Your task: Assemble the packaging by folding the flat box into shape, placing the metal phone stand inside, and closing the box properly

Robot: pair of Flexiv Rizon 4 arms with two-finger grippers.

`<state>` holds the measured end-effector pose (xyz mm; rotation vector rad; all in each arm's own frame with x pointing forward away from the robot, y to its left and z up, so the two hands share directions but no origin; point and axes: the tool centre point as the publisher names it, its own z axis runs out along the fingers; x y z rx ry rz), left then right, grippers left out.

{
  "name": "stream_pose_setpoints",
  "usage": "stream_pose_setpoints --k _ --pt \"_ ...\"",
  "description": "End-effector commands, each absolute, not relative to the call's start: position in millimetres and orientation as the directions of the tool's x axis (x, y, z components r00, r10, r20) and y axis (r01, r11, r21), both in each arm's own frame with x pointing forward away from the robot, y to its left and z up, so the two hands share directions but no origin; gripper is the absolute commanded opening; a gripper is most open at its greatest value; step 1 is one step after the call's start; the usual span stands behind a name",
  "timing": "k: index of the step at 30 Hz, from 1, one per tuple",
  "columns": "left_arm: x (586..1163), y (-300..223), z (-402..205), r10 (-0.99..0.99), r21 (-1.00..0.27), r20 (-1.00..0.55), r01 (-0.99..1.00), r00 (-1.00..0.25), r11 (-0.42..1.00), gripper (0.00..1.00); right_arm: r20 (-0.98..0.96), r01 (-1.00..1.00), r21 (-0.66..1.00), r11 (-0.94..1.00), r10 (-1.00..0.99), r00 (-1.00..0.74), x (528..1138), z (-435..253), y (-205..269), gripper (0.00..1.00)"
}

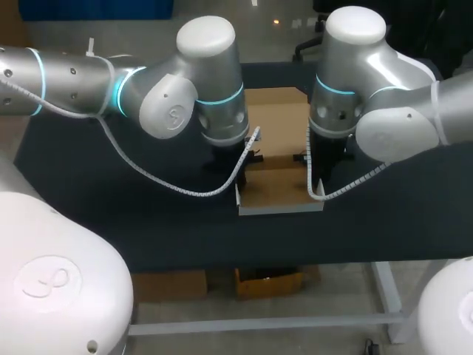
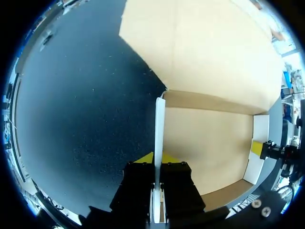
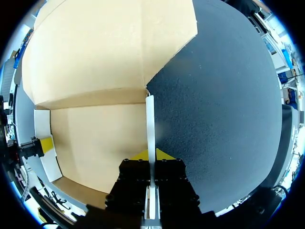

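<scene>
Left pincer [image 2: 158,157] is clamped on the left side wall of the box [image 1: 277,159]. Only its wrist view shows this, since overhead the wrist hides the tips. The box sits mid desk [image 1: 89,200], tray open upward, long axis running away from the robot, lid flap flat at the far end. Right pincer [image 3: 150,153] is clamped on the right wall, likewise seen only from its wrist.

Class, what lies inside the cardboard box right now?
Only bare floor shows inside the box; no phone stand visible. The left gripper and right gripper each pinch a side wall, and their black bodies cover the floor strip nearest them.
</scene>
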<state>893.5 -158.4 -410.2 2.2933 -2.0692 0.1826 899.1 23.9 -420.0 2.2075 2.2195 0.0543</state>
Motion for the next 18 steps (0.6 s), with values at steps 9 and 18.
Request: stream_pose_setpoints --k 9,18 --pt "892.2 -167.0 -418.0 -0.994 -0.050 0.004 -0.993 0.108 -0.108 0.00 0.021 0.998 0.052 0.029 0.999 -0.030 897.7 -415.6 25.8 0.24" --pt "890.4 -167.3 -414.1 -0.994 -0.064 -0.001 -0.992 0.107 -0.107 0.00 0.043 0.983 0.137 0.123 0.991 -0.130 892.0 -394.3 27.5 0.88"
